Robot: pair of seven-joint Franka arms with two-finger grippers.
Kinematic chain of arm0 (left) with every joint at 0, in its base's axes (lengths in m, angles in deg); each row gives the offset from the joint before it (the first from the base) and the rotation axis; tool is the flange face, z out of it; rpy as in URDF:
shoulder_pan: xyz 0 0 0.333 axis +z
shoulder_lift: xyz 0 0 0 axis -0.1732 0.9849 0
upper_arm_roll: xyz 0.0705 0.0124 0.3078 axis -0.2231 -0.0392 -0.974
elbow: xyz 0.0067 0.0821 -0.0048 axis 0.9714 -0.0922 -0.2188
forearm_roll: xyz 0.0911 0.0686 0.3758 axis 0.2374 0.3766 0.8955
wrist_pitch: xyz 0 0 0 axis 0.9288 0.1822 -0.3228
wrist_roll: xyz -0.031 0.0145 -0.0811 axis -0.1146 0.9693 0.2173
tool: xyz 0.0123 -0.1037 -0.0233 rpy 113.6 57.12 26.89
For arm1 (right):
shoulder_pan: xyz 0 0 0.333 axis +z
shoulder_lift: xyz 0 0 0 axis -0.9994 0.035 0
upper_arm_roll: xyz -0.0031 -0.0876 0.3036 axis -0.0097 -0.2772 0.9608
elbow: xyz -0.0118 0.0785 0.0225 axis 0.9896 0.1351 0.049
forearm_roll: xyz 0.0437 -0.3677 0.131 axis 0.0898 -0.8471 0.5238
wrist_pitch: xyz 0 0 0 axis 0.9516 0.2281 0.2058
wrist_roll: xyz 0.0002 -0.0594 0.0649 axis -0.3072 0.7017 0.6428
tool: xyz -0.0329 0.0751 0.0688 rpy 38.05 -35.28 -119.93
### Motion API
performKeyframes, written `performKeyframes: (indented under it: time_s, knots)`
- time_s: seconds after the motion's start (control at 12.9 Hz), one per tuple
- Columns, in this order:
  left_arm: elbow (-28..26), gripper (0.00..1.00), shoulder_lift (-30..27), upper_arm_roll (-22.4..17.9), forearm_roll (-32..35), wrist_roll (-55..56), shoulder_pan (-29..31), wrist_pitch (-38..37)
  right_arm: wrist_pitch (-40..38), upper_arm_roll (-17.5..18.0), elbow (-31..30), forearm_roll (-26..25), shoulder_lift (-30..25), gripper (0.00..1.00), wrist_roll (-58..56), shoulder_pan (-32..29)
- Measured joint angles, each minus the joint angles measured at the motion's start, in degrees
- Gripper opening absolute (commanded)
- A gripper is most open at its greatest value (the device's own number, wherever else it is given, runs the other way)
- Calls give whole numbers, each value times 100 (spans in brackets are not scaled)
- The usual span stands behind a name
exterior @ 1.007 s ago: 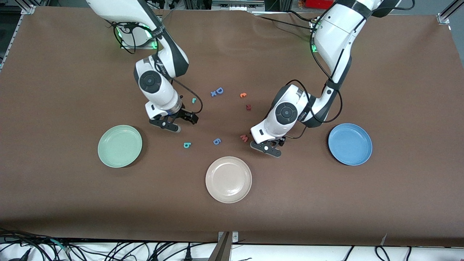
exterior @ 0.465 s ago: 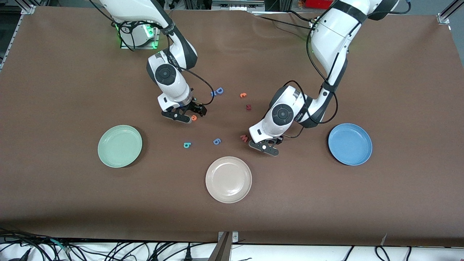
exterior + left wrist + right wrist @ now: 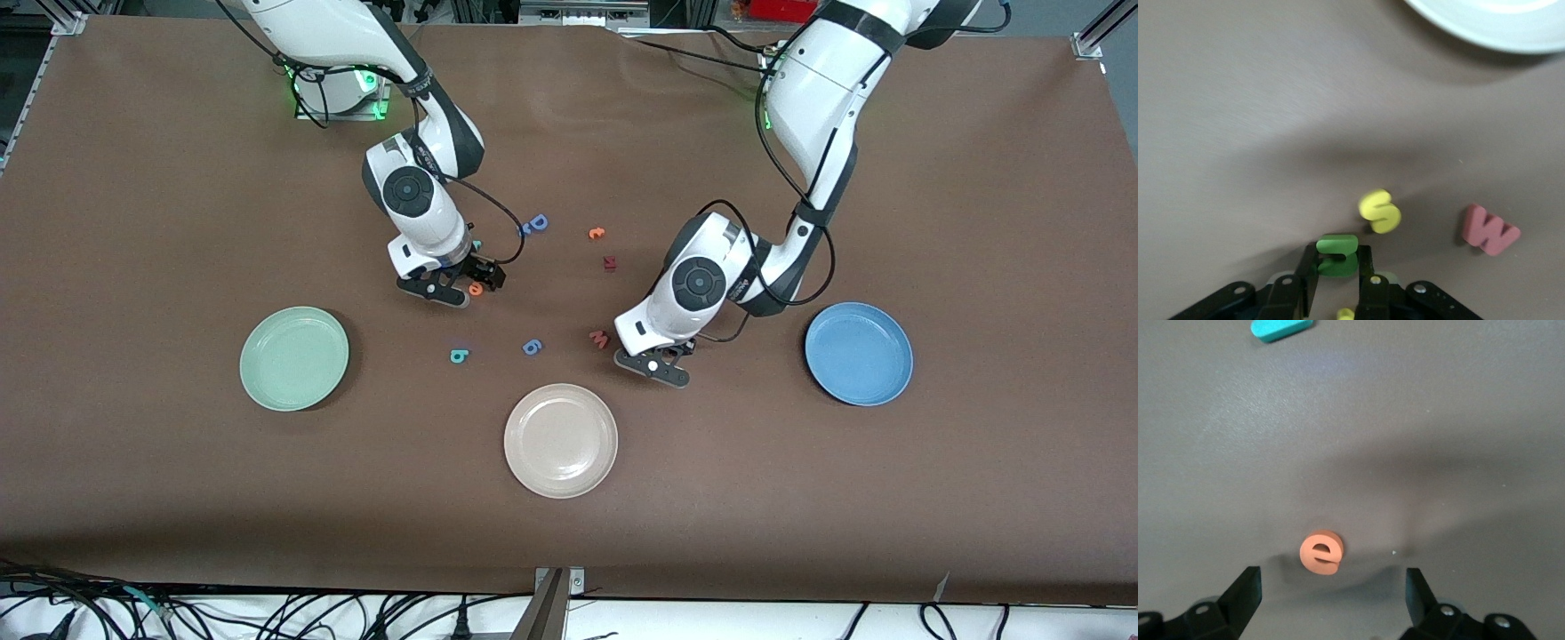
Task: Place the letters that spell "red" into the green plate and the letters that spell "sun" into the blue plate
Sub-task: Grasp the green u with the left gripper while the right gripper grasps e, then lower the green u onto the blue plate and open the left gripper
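Observation:
My left gripper (image 3: 1338,267) is down on the table beside the pink w (image 3: 1489,229), shut on the olive-green n (image 3: 1337,255). The yellow s (image 3: 1379,211) lies just past its fingertips, and a bit of another yellow letter (image 3: 1346,313) shows between the fingers. My right gripper (image 3: 1333,590) stands open around the orange e (image 3: 1321,552), its fingers well apart from it. The teal r (image 3: 1279,328) lies close by. The teal d (image 3: 458,356) lies nearer the camera. The green plate (image 3: 294,358) and the blue plate (image 3: 859,353) hold nothing.
A cream-white plate (image 3: 560,440) sits nearest the camera, between the two arms. A blue 6 (image 3: 532,347), a blue capital D (image 3: 536,224), an orange c (image 3: 597,233) and a dark red letter (image 3: 610,262) lie scattered mid-table.
My right gripper moved away from the green plate and came down open around the orange e. My left gripper closed on the olive-green n, staying almost in place.

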State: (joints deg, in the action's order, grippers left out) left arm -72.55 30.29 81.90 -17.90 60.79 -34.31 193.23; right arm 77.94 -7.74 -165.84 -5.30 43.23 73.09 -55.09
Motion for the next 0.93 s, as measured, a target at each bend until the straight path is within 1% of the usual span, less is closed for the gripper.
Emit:
performKeyframes:
  time_s: [0.08,0.23,0.31,0.39,0.46,0.54,0.7,0.77,0.85,0.93]
  knots:
    - [48,4,-79,-14,0,0,96,-107,2,-6,0,0,54,95,0,14]
    - [117,4,-354,-18,0,-10,343,-519,26,-37,10,-29,157,88,0,43]
    - [130,4,-517,-18,0,-55,455,-762,26,-56,19,-42,164,81,0,54]
    - [131,4,-667,-22,0,-193,554,-982,25,-66,22,-47,164,81,0,67]
    - [131,5,-790,-27,0,-409,658,-1171,25,-79,42,-52,157,80,0,87]
    - [130,5,-886,-36,0,-702,806,-1349,19,-95,54,-53,157,77,0,103]
    - [128,5,-977,-63,0,-1426,1219,-1714,17,-99,62,-54,160,77,0,108]
    - [125,7,-989,-79,26,-1763,1473,-1897,16,-101,88,-54,167,76,3,110]
    - [103,7,-989,-88,168,-2073,1728,-1992,15,-105,121,-54,182,74,5,110]
    - [62,7,-987,-91,488,-2327,1970,-2027,15,-112,151,-54,195,69,6,112]
